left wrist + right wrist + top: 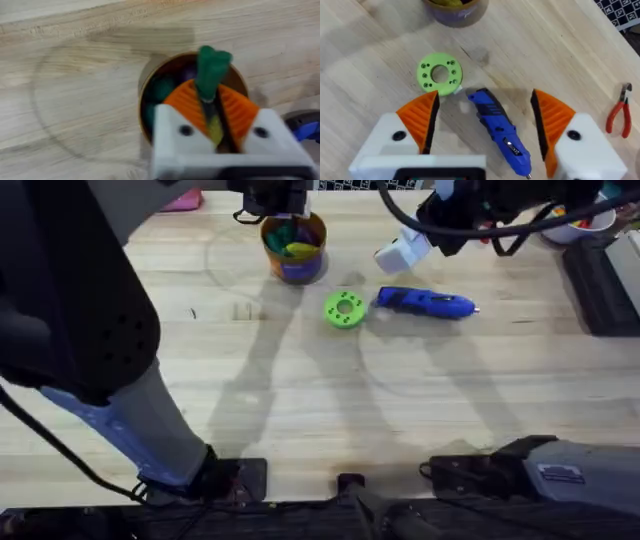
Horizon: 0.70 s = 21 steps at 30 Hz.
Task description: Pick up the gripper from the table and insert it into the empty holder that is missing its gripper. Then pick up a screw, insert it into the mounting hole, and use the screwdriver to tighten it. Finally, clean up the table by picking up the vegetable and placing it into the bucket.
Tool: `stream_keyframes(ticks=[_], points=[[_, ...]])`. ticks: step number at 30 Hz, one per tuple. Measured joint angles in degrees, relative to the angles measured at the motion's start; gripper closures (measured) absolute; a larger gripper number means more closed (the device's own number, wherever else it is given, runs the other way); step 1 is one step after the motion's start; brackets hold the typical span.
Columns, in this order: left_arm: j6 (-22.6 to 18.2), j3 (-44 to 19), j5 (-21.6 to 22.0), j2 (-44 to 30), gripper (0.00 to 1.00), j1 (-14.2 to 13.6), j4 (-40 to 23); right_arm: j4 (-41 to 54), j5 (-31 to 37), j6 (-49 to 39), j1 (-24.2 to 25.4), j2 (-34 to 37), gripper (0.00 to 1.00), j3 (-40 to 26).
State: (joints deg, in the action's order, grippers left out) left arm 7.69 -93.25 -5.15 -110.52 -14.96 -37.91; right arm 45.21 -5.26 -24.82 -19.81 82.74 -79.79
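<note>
My left gripper is shut on the dark-green vegetable, pinched between its orange pads right over the open mouth of the orange-brown bucket. Overhead, the bucket stands at the far middle of the table with coloured pieces inside. The blue screwdriver lies flat to its right. My right gripper hangs open above the screwdriver, one orange pad on each side, not touching it. The loose gripper piece, an empty holder and a screw are out of view.
A bright-green disc with holes lies between the bucket and the screwdriver. Red-handled pliers rest farther right. A white bowl sits at the far right corner beside a dark panel.
</note>
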Motion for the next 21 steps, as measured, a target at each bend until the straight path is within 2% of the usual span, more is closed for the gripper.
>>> stream_keyframes(ticks=[5,6,8,13,17,21], points=[[0.2,0.0,0.0,0.0,0.132,0.0,-0.6,0.0,0.0,0.0,0.0,0.0,0.007,0.0],[0.4,0.0,0.0,0.0,0.052,0.0,-0.9,0.0,0.0,0.0,0.0,0.0,0.007,0.0],[0.3,0.0,-0.1,0.0,0.018,0.0,-1.9,0.0,0.0,0.0,0.0,0.0,0.007,0.0],[0.3,0.0,-0.1,3.2,0.015,0.0,-5.2,0.0,0.0,0.8,0.0,0.0,0.007,0.0],[-0.4,0.0,0.0,10.4,0.015,0.0,-9.3,0.4,0.1,3.6,0.0,-1.3,0.007,0.0],[-1.2,0.0,1.2,19.7,0.015,0.0,-16.2,2.1,2.4,8.3,0.0,-5.2,0.008,0.0]])
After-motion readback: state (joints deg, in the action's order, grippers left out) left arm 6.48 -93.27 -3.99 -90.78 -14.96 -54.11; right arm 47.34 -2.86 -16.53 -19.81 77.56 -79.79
